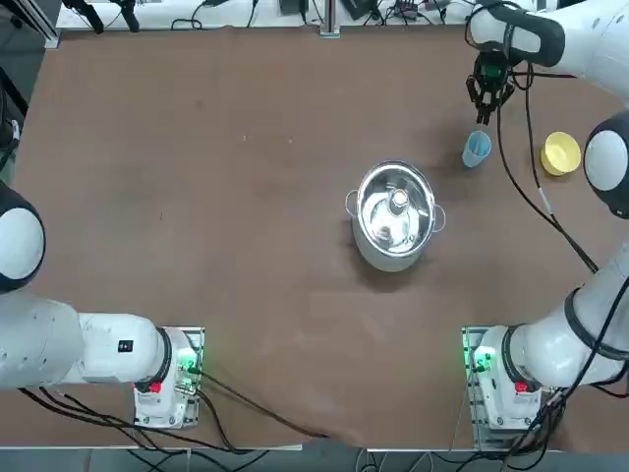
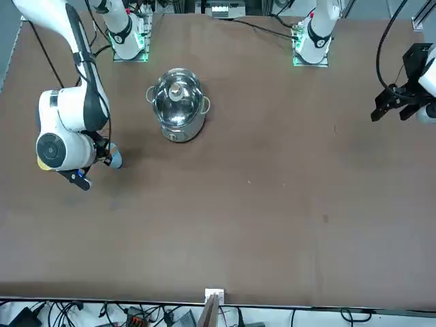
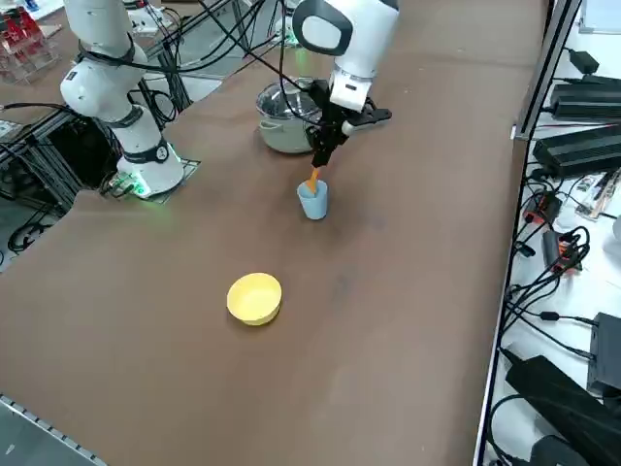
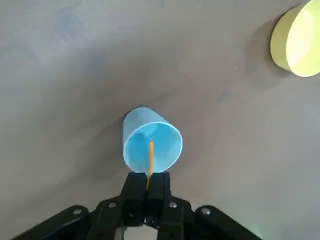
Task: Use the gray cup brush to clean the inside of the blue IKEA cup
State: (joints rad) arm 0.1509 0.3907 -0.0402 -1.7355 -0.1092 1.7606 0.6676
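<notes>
Wrist view: gray cup brush (image 4: 150, 157) inside blue IKEA cup (image 4: 151, 141)

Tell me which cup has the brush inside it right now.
The blue IKEA cup, under the right gripper; the orange-handled brush dips into it. The yellow cup stands apart.

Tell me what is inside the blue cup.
The orange-handled brush, pinched by the shut right gripper, reaches down into the blue cup. Its head cannot be made out, and nothing else shows inside.

No text, label, brand or number can be read — none on anything here.
</notes>
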